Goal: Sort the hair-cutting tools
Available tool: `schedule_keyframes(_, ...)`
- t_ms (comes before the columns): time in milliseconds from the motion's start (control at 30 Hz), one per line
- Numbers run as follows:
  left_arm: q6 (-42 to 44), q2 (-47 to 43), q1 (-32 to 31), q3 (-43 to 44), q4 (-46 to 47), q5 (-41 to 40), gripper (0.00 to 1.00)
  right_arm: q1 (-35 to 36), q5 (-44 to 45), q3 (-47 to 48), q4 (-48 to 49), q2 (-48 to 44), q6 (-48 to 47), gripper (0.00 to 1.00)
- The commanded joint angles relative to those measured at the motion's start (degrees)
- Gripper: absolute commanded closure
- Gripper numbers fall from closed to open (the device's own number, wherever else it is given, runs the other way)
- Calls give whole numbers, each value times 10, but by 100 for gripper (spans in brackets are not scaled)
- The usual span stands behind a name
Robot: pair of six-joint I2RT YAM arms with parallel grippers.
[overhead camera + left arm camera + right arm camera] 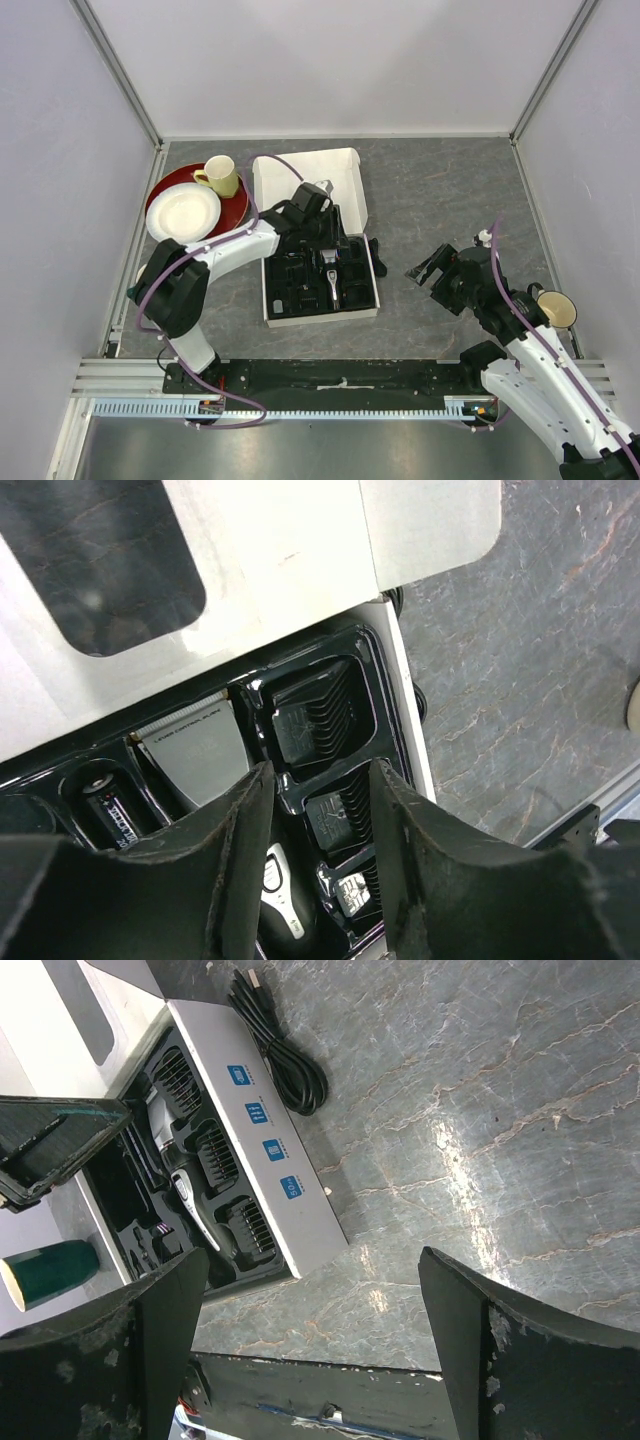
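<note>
The glossy black-and-silver clipper (pixel 185 1195) lay in the moulded black tray (pixel 372 670), with ribbed comb attachments (pixel 315 720) in pockets alongside. The looped cord (pixel 285 1055) rested on the marbled grey table (pixel 480 1110) just beside the white box (pixel 300 1185). The left gripper (pixel 320 775) hovered over the tray, jaws parted and empty. The right gripper (pixel 310 1260) was spread wide, holding nothing.

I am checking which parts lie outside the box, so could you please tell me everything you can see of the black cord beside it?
The black cord is a thin, rubbery-looking cable gathered into a long, loose bundle of several strands, with a small plug at one end. It lies flat on the grey marbled table, outside the white box, close along the side wall that carries blue labels. Whether it touches that wall cannot be told. Nothing holds it.
</note>
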Motion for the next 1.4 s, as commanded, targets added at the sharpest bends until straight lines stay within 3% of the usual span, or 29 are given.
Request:
schedule_keyframes(0,31,-9,-16,25,24,-16,53,-1,1,-4,8,5,0,7)
schedule_keyframes(233,24,35,-30,46,33,-52,69,-1,3,-7,10,1,1,6)
schedule_keyframes(800,23,99,-46,61,14,-106,77,0,12,-15,9,7,-20,6)
schedule_keyframes(967,33,42,-47,59,13,-121,69,0,32,20,21,56,-132,6)
schedule_keyframes(1200,64,-74,-45,50,-1,-140,46,8,56,121,68,259,-278,12)
schedule_keyframes(1367,90,-166,-45,18,-33,-169,42,16,121,189,85,374,-379,11)
